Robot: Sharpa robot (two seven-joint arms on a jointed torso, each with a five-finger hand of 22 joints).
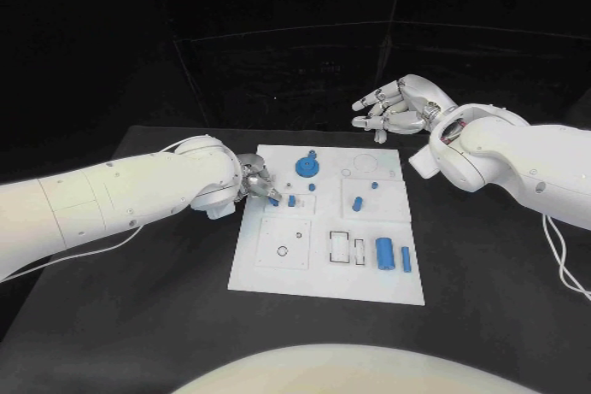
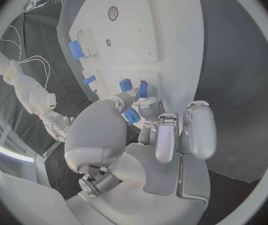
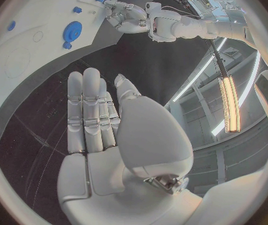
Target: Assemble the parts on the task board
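The left arm reaches in over the table (image 1: pixel 148 326) and bends at the wrist, so that the left hand (image 1: pixel 256 183) hangs over the left edge of the white board (image 1: pixel 323 274), fingers pointing down at it. In the left wrist view its fingertips close round a small blue piece (image 2: pixel 132 116), pinching it just above the board's surface, beside one short blue peg (image 2: pixel 134 87) that stands near that edge.

The right hand (image 1: pixel 392 105) is held up beyond the far edge of the board, well clear of it, palm turned and fingers loosely apart, holding nothing. In the right wrist view its fingers (image 3: pixel 90 110) lie straight and side by side.

On the board, a blue gear (image 1: pixel 307 164) sits near the far edge. A blue peg (image 1: pixel 357 203) stands towards the middle. A blue cylinder (image 1: pixel 385 254) and a thin blue bar (image 1: pixel 406 258) lie side by side near the right edge, towards the near right corner.
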